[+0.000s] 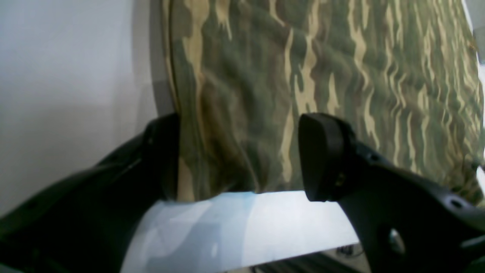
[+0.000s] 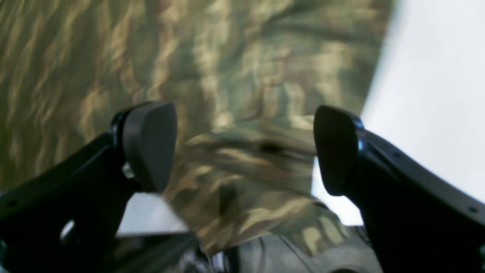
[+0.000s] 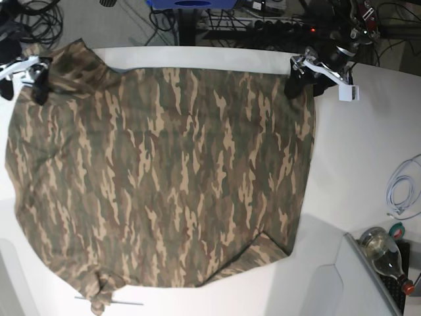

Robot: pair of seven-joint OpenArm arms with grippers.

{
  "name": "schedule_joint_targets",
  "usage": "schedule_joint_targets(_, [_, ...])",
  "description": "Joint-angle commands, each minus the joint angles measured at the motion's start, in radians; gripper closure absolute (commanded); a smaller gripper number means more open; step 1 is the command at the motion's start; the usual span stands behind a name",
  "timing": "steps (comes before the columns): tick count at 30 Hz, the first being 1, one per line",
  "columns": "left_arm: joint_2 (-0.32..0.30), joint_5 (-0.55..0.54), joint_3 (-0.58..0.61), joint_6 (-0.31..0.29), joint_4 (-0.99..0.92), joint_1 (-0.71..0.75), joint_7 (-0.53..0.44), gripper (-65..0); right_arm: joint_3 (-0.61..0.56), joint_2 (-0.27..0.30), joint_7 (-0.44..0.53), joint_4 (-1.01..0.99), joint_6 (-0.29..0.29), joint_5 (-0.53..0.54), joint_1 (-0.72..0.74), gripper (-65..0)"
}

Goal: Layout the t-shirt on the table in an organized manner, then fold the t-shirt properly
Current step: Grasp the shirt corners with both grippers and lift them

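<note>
- Left wrist: your left gripper (image 1: 242, 157) is standing spread, straddling the camouflage t-shirt (image 1: 322, 76) hem at the table (image 1: 246, 227) edge.
- Right wrist: your right gripper (image 2: 242, 148) is gaping over a blurred fold.
- Base: a white cable (image 3: 401, 191) and a bottle (image 3: 385, 253) are lying beside the flat shirt.

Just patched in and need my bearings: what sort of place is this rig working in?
Most likely a robotics lab or workshop bench. A large white table holds the t-shirt, tangled cables and a power strip run behind it, and a coiled white cable lies at the side.

t-shirt (image 3: 164, 178): spread flat on table (image 3: 368, 151) | cable (image 3: 401, 191): right of shirt, apart
</note>
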Motion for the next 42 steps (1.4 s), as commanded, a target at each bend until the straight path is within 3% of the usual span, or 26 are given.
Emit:
schedule_joint_targets(1, [-0.005, 0.041, 0.002, 0.029, -0.001, 0.013, 0.049, -42.9, 0.027, 0.002, 0.015, -0.012, 0.008, 0.011, 0.014, -51.6])
schedule_joint_targets(3, [-0.005, 0.041, 0.002, 0.029, 0.005, 0.013, 0.049, -36.9, 0.052, 0.002, 0.015, -0.089, 0.008, 0.011, 0.036, -51.6])
schedule_joint_targets(8, [-0.008, 0.041, 0.005, 0.029, 0.008, 0.013, 0.049, -16.0, 0.05, 0.067, 0.015, -0.273, 0.008, 0.011, 0.057, -51.6])
schedule_joint_targets(16, [-0.009, 0.041, 0.005, 0.029, 0.008, 0.013, 0.051, 0.0, 0.047, 0.162, 0.019, -0.496, 0.008, 0.011, 0.114, -51.5])
schedule_joint_targets(23, [-0.009, 0.041, 0.002, 0.029, 0.008, 0.013, 0.056, 0.0, 0.044, 0.218, 0.015, -0.62, 0.008, 0.008, 0.151, -51.5])
schedule_joint_targets(30, [-0.011, 0.041, 0.002, 0.031, 0.008, 0.013, 0.056, 0.0, -0.123, 0.211, 0.015, -0.557, 0.008, 0.011, 0.079, -51.5])
schedule_joint_targets(36, [-0.011, 0.041, 0.002, 0.031, 0.008, 0.013, 0.057, 0.0, -0.143, 0.191, 0.016, -0.548, 0.008, 0.011, 0.073, -50.7])
schedule_joint_targets(42, [-0.02, 0.041, 0.002, 0.031, 0.008, 0.013, 0.057, 0.0, -0.145, 0.197, 0.016, -0.552, 0.008, 0.011, 0.088, -30.3])
